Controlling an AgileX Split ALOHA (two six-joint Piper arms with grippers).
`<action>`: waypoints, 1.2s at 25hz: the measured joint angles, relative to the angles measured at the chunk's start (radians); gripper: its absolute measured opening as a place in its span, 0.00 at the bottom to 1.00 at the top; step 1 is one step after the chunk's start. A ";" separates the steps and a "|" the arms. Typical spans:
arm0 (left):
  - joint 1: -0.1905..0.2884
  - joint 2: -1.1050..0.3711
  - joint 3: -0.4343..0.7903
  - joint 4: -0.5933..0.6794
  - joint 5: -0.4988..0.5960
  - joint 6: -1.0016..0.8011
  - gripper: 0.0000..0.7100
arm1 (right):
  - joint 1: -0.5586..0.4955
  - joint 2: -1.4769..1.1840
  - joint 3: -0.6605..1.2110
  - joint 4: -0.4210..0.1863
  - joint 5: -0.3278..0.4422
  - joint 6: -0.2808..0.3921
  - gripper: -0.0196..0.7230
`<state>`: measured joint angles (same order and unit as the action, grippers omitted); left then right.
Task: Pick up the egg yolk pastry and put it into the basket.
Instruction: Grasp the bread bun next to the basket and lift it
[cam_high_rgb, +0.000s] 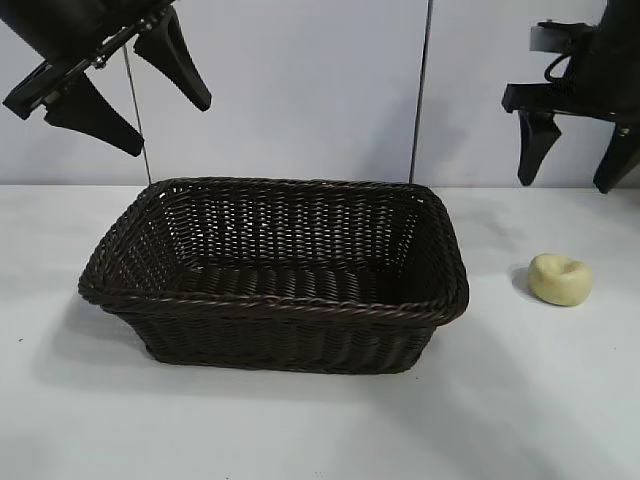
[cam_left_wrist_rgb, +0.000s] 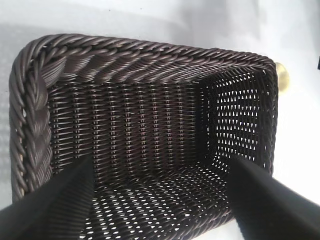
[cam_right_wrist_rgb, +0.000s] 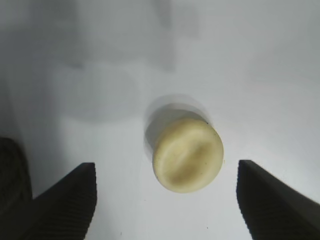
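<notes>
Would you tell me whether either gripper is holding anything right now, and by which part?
Nothing is held. The right gripper hangs open above the egg yolk pastry; the left gripper is open over the basket.

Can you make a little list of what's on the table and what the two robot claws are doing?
pastry: egg yolk pastry lies on the table, right of the basket
basket: basket has nothing inside
right gripper: right gripper open, above the pastry, not touching it
left gripper: left gripper open, above the basket's left end

Exterior: faces both arms, slightly above table (cam_high_rgb: 300, 430) level.
Left wrist: close, down into basket (cam_left_wrist_rgb: 150, 60).
Right wrist: straight down, close over pastry (cam_right_wrist_rgb: 187, 155).
Shared: basket (cam_high_rgb: 270, 275), pastry (cam_high_rgb: 560, 279).
</notes>
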<state>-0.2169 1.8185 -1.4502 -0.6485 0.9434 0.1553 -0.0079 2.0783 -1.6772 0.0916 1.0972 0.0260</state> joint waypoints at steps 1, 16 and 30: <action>0.000 0.000 0.000 0.000 0.000 0.000 0.76 | 0.000 0.012 0.000 0.000 0.009 0.000 0.78; 0.000 0.000 0.000 0.000 0.000 0.001 0.76 | 0.000 0.135 0.000 -0.072 0.028 0.026 0.78; 0.000 0.000 0.000 0.000 0.000 0.002 0.76 | 0.000 0.135 0.000 -0.092 0.004 0.028 0.16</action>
<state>-0.2169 1.8185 -1.4502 -0.6485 0.9434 0.1575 -0.0079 2.2133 -1.6772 0.0000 1.1013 0.0536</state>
